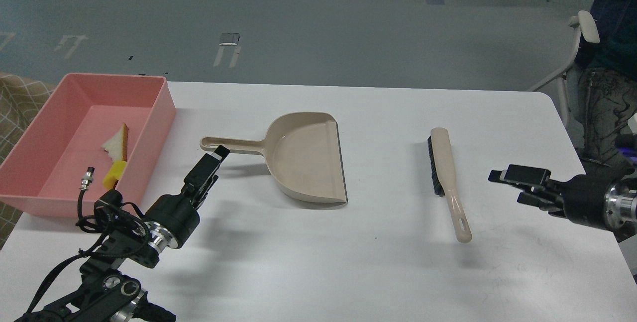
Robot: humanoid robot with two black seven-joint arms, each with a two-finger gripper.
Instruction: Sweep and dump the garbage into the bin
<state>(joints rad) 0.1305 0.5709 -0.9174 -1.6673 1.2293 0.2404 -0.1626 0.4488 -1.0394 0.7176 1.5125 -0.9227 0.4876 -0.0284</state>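
Note:
The salmon-pink bin (160, 113) stands at the table's left edge. Inside it lie the garbage pieces: a whitish, brown-edged wedge (118, 142) and a small yellow sponge piece (113, 174). The beige dustpan (303, 158) lies flat mid-table with its handle pointing left. My left gripper (215, 157) hovers just below the handle's end, apart from it. It is seen edge-on, so its fingers cannot be told apart. The brush (446, 177) lies on the table to the right. My right gripper (504, 186) is open and empty, to the right of the brush handle.
The white table (348, 272) ends close to the right gripper. A chair (577, 48) and a seated person stand beyond the table's right corner. A patterned cloth (15, 103) lies left of the bin.

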